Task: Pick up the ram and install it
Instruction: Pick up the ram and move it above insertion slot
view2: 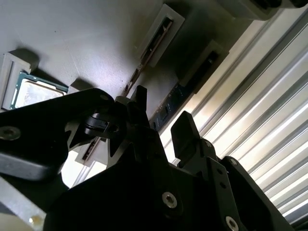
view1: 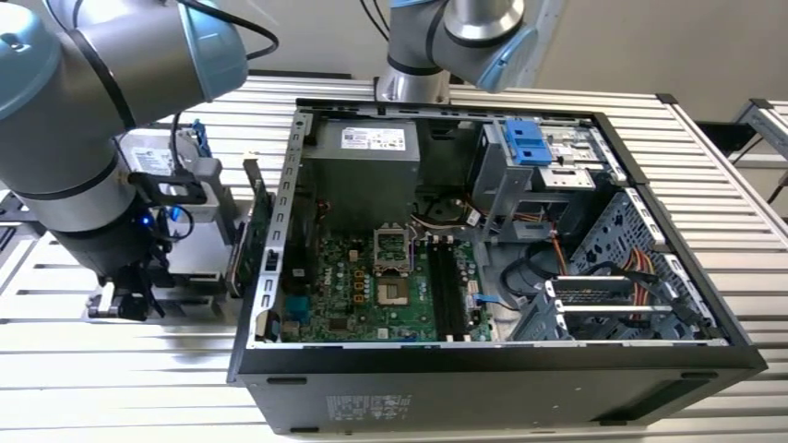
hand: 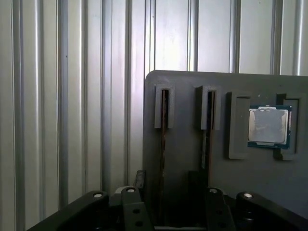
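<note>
You are lining the claw up over the ram, and nothing is being lifted yet.

In the first wrist view your claw [hand: 171, 195] is hanging wide open, with one finger on each side of the ram [hand: 164, 139]. The ram is sitting on edge in a slot of the grey tray [hand: 192, 84], which is resting on the bench [view1: 111, 378] outside the case [view1: 493, 378], at the exterior view's left. A second stick [hand: 208, 130] is standing in the next slot, between the ram and a chip [hand: 268, 126]. I cannot tell whether the fingers are touching the ram. By my reading you are working at the very start: the grasp is not closed, and the board slots [view1: 446, 286] inside the case are looking empty, so the lift and the whole install are waiting.
</note>
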Available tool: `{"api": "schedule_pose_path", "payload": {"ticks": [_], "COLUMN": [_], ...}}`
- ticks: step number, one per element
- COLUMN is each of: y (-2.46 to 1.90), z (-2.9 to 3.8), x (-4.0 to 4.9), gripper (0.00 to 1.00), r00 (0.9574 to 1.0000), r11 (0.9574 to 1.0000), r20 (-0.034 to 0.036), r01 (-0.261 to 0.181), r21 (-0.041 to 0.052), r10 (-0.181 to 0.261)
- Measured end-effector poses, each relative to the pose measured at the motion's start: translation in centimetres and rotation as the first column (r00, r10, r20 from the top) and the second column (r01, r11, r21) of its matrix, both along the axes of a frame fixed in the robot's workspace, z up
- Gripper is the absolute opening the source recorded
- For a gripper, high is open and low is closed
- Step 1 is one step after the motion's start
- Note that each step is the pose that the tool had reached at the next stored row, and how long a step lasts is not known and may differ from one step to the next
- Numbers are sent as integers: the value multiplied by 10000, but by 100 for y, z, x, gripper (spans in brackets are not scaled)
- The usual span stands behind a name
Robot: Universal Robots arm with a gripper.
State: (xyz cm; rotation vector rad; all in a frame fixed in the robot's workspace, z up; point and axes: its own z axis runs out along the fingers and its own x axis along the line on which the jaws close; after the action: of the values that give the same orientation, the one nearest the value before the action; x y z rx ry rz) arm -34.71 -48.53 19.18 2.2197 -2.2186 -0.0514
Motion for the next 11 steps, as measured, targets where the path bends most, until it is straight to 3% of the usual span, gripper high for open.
{"api": "schedule_pose_path", "payload": {"ticks": [11], "y": [0], "z": [-18], "x": [-10], "gripper": [100], "r00": [10000], "r11": [10000], "r20": [7], "r01": [-75], "r21": [0], "r10": [75]}}
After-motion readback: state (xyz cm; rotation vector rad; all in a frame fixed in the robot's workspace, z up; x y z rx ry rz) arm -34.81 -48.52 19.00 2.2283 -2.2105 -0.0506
